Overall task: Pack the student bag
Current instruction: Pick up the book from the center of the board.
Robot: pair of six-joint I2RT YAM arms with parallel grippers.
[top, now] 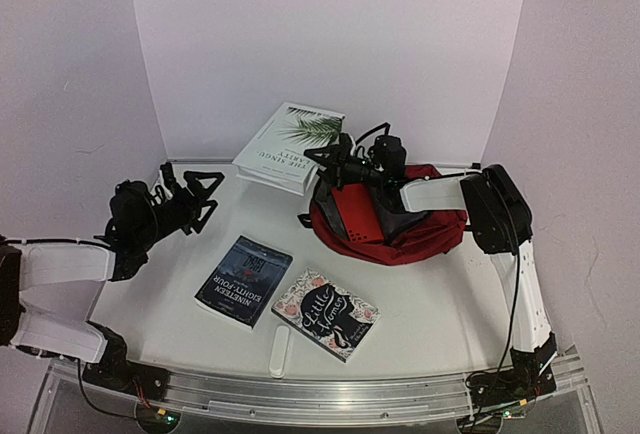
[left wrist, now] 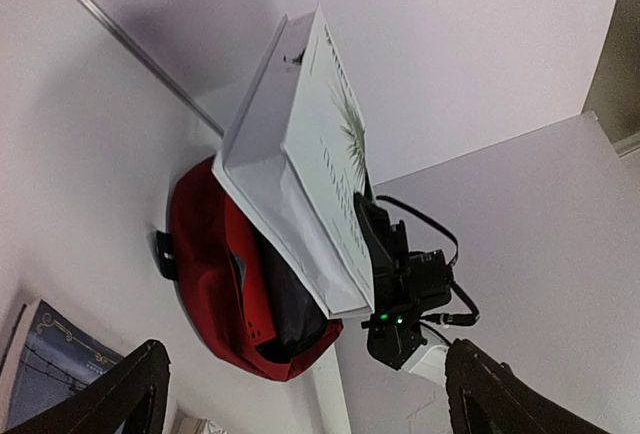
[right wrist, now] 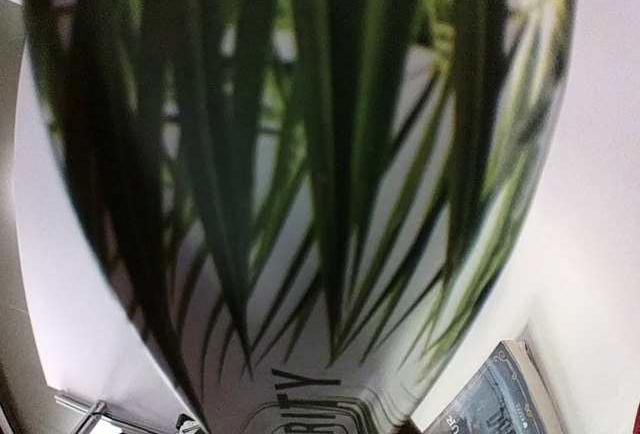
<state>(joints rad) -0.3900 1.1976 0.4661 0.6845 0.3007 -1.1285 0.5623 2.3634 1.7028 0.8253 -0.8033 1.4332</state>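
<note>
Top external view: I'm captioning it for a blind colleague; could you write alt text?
The right end effector grips a white palm-leaf book by its edge, beside the open red student bag. The left end effector hangs open and empty at left; a dark book and a floral book lie in front.

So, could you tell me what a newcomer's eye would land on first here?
Most striking is the large white book with a green palm leaf cover, held tilted at the far side of the table by the right claw, right by the open dark red fabric backpack. Nearer the front, a dark blue paperback and a floral-covered paperback lie flat, and the left claw hangs open at the left.
</note>
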